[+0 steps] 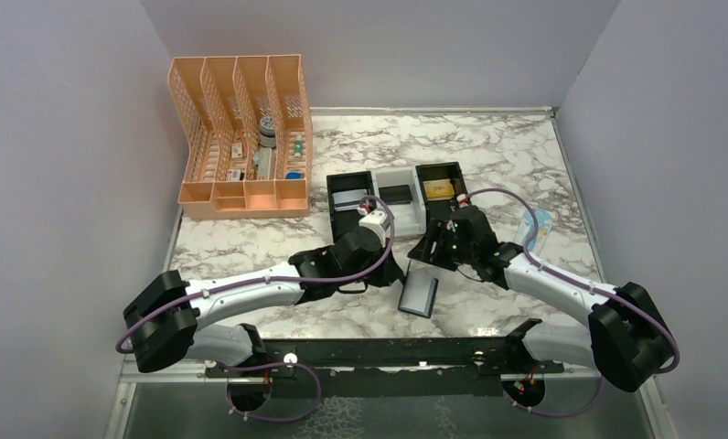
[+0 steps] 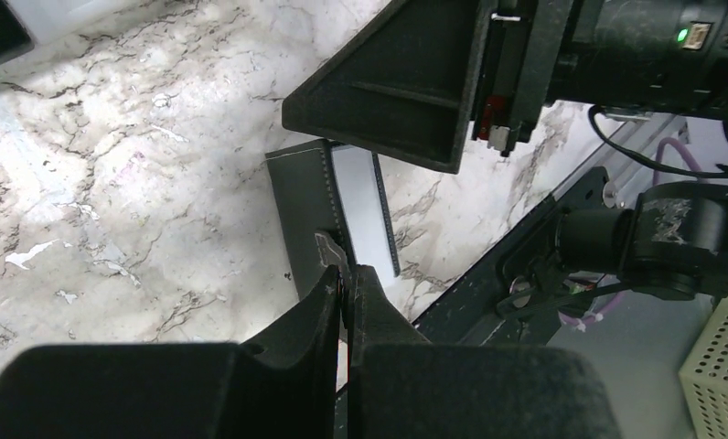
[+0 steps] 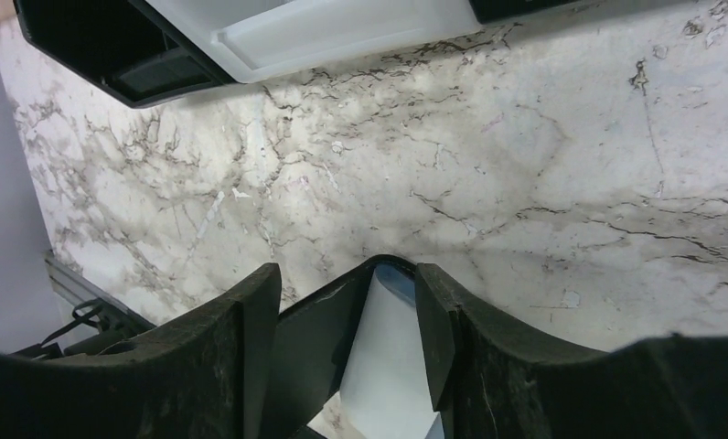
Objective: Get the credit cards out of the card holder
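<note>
The card holder [image 1: 420, 295], a black bifold wallet with blue-grey lining, lies open on the marble table in front of the arms. My left gripper [image 2: 347, 274] is shut on its near edge beside the snap tab, with the black outer side [image 2: 301, 197] and the lining [image 2: 356, 201] beyond the fingertips. My right gripper [image 3: 347, 293] is open and straddles the wallet's far end; a black flap [image 3: 319, 338] and pale lining [image 3: 392, 366] show between its fingers. No credit card shows distinctly in the wallet.
Three square trays stand behind the grippers: a black one [image 1: 335, 208] holding a flat grey rectangle, a white one [image 1: 396, 176] holding a dark item, and a black one [image 1: 440, 170] holding a yellowish item. A peach desk organiser [image 1: 241, 137] is at the back left. A small packet [image 1: 536, 227] lies at the right.
</note>
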Available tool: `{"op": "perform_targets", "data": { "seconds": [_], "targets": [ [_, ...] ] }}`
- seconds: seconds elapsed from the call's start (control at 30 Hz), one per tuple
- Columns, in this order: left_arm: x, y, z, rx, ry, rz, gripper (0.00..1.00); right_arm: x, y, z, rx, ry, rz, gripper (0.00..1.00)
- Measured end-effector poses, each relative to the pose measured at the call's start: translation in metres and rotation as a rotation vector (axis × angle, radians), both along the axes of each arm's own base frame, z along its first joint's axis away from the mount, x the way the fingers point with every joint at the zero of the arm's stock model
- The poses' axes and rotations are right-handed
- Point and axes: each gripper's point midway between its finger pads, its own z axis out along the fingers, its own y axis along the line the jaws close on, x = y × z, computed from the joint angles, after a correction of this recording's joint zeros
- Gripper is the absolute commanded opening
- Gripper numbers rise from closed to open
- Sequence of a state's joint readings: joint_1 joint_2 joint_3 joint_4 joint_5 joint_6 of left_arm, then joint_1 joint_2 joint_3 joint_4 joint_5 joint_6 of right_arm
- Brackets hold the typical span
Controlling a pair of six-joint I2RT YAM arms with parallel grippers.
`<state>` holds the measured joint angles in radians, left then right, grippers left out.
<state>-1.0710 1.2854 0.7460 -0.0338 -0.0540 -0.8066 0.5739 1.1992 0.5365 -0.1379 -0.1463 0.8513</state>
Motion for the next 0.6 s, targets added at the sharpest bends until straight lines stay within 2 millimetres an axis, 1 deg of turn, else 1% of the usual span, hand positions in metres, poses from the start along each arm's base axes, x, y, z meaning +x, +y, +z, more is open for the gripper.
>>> {"op": "perform_targets", "data": {
  "seconds": [0.17,0.3,0.43,0.6],
  "targets": [
    [0.004,0.003,0.009,-0.019,-0.017,0.041,0.00,0.003,-0.001,0.003,-0.015,-0.017,0.009,0.57],
    [0.009,0.016,0.005,0.007,-0.011,0.119,0.00,0.006,0.001,0.009,-0.022,-0.043,0.031,0.57],
    [0.012,0.037,-0.011,0.069,0.008,0.206,0.00,0.005,0.005,0.013,-0.011,-0.049,0.063,0.56],
    [0.008,0.072,-0.044,0.180,0.048,0.310,0.00,-0.004,0.017,0.016,0.045,-0.030,0.133,0.56]
  ]
}}
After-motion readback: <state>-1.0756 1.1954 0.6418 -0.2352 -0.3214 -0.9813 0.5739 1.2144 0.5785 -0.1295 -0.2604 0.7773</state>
